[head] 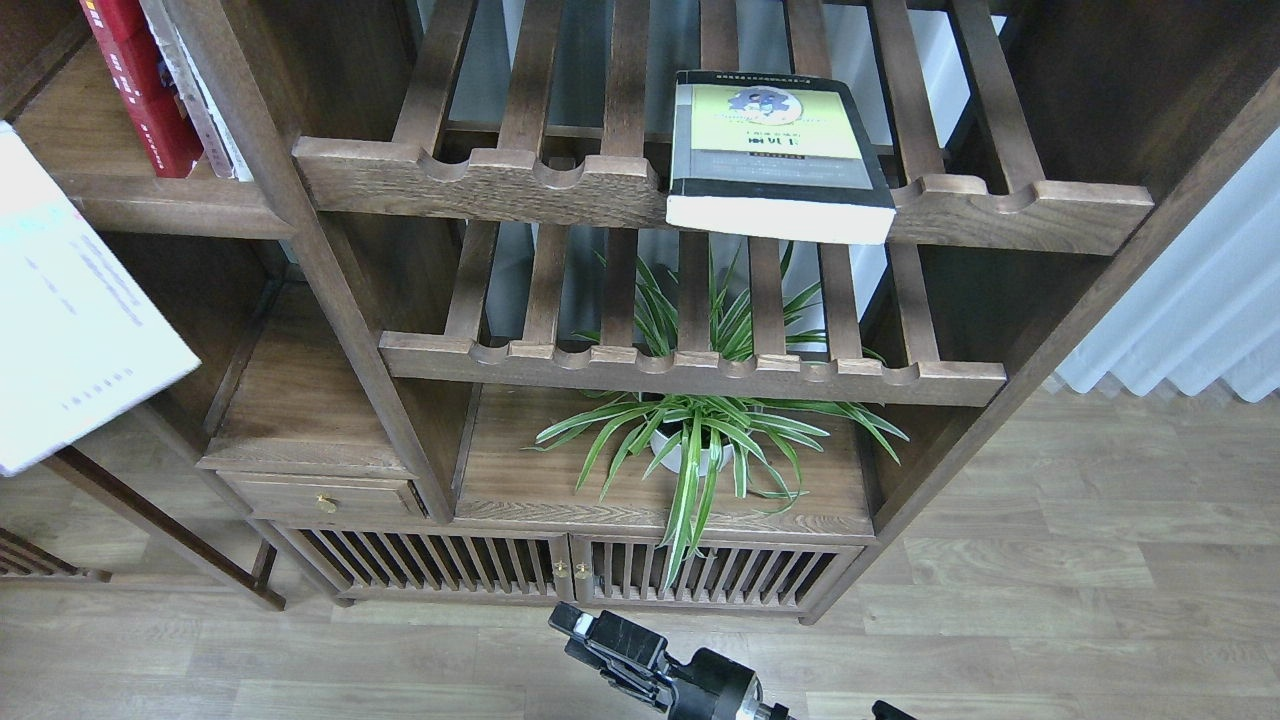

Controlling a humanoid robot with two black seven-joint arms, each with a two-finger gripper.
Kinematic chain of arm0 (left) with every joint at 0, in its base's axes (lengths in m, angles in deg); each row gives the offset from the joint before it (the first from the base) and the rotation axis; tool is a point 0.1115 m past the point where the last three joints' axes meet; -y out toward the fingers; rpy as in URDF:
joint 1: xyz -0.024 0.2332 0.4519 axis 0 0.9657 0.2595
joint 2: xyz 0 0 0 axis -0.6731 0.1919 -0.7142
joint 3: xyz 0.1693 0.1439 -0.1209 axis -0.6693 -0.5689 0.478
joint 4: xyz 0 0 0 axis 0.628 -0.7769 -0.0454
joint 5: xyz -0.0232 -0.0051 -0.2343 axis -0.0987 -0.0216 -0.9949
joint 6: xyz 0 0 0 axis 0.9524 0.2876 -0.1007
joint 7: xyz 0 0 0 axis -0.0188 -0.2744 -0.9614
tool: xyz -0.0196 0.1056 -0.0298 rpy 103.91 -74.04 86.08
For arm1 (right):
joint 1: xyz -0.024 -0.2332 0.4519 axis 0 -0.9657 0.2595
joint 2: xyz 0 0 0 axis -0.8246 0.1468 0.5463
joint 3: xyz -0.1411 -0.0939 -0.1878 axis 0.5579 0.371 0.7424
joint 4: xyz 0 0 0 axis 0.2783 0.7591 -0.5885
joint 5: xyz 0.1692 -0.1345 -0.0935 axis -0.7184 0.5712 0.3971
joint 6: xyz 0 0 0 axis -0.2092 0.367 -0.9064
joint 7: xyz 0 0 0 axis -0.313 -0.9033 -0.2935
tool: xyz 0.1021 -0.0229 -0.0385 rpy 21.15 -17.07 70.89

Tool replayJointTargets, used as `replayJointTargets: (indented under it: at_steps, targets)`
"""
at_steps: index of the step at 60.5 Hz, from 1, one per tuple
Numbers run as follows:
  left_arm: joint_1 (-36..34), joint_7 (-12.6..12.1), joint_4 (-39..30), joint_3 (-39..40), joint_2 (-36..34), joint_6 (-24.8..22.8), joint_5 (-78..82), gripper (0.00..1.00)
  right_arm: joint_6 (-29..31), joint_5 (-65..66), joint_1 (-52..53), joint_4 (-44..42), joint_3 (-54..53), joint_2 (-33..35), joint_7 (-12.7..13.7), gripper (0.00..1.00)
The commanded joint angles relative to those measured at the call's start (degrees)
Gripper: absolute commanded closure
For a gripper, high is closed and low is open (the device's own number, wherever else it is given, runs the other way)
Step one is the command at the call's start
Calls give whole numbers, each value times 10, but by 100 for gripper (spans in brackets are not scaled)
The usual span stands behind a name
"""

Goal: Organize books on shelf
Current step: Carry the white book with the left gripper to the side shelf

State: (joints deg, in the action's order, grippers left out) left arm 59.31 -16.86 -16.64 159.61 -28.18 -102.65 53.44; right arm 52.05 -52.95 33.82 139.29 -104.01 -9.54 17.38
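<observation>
The pale lavender-white book (75,320) hangs in the air at the left edge, tilted, in front of the shelf (170,205); whatever holds it is beyond the frame, and my left gripper is out of view. On that dark-brown shelf board the red book (135,85) stands leaning at the top left, with a pale-spined book (195,95) beside it. The thick black-grey book (778,155) with a yellow-green panel lies flat on the upper slatted rack, its page edge overhanging the front rail. My right gripper (585,630) sits low at the bottom centre, dark, its fingers hard to tell apart.
Two slatted racks (690,375) with scalloped front rails fill the middle bay. A potted spider plant (695,440) stands under them on a cabinet with slatted doors (520,570). A small drawer (320,495) is at lower left, a white curtain (1200,320) at right.
</observation>
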Motion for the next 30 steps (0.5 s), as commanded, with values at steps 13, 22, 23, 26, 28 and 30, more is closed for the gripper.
replayJointTargets:
  at_steps: [13,22,23,26,28,30]
  targets:
    - [-63,-69,19,45,-6,0,41,95,0,6,-10,1,0,0,1,21]
    - [-111,-76,44,57,-8,0,83,95,0,8,-16,1,-1,0,1,21]
    - [-114,-76,45,57,-9,0,87,95,0,8,-16,1,-1,0,1,21]
    - [-132,-76,52,58,-9,0,100,95,0,8,-17,1,-1,0,1,21]
    - [-140,-77,55,58,-10,0,105,95,0,8,-17,1,-1,0,1,21]
    - [-172,-78,62,56,-7,0,129,94,0,8,-17,1,-1,0,1,21]
